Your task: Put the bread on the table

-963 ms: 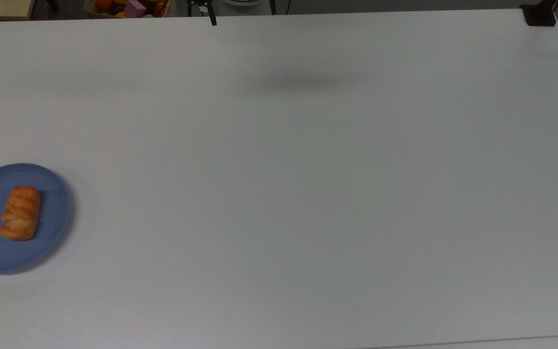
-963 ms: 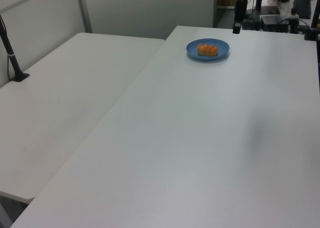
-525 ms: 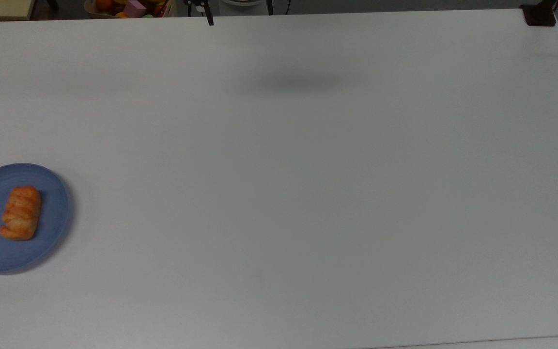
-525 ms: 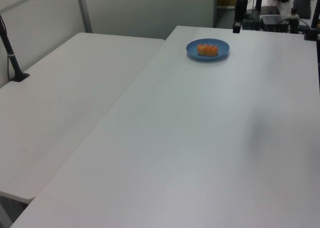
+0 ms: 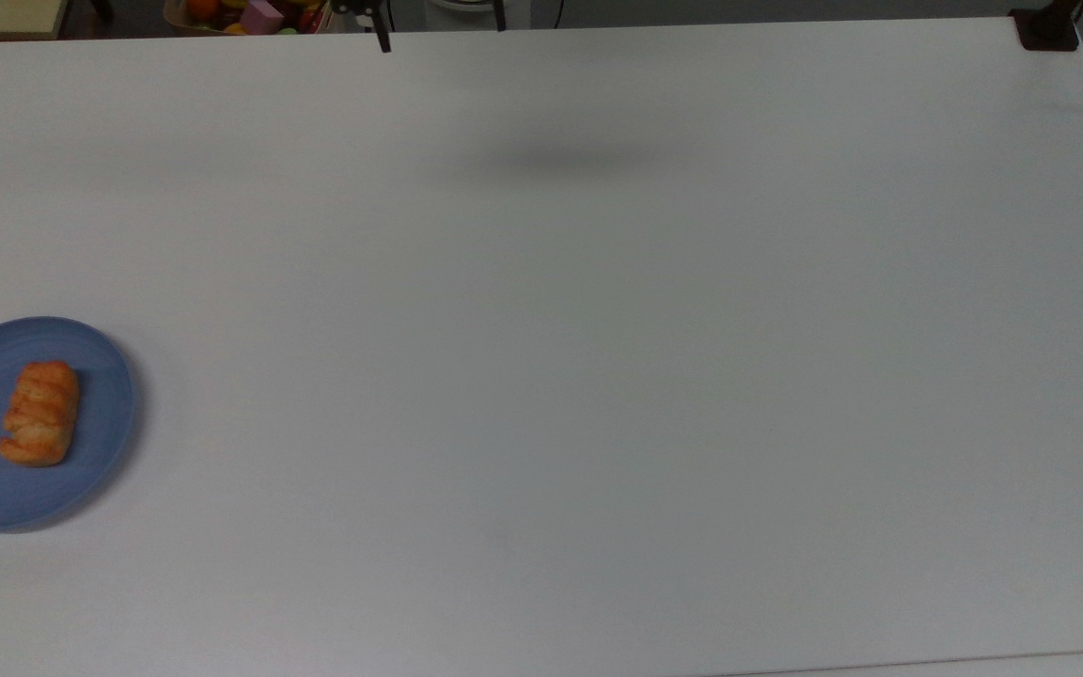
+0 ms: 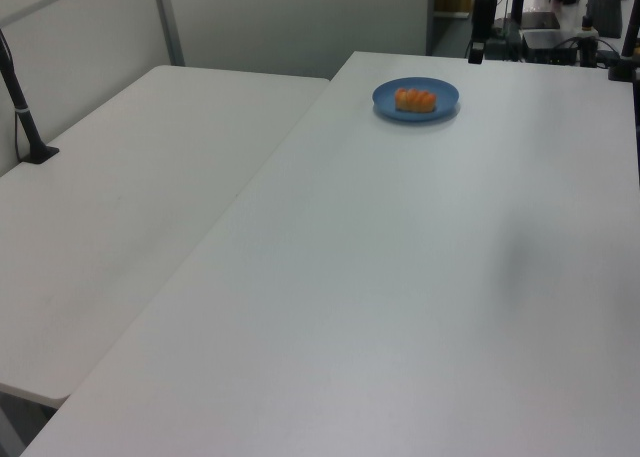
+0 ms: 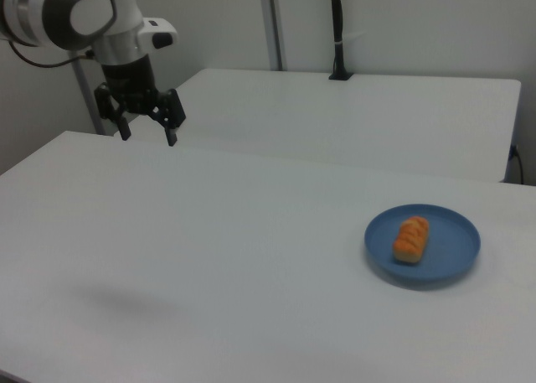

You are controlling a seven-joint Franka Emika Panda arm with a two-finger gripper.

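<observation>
Hanging high, tool (image 7: 147, 131) (fingers apparently spread) points at table (image 7: 209, 257).

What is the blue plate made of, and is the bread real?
The blue plate looks like matte plastic or glazed ceramic: smooth, evenly coloured, raised rim. The bread looks like a baked golden-orange pastry with ridged segments, but it could be a plastic toy; the look alone cannot settle it.

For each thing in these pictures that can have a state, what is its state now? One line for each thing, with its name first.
bread: lying on the blue plate, not held, not yet on the table.
blue plate: flat on the table, holding the bread.
hand: open, empty, in the air, far from the plate.
table: bearing the plate near one end.
</observation>
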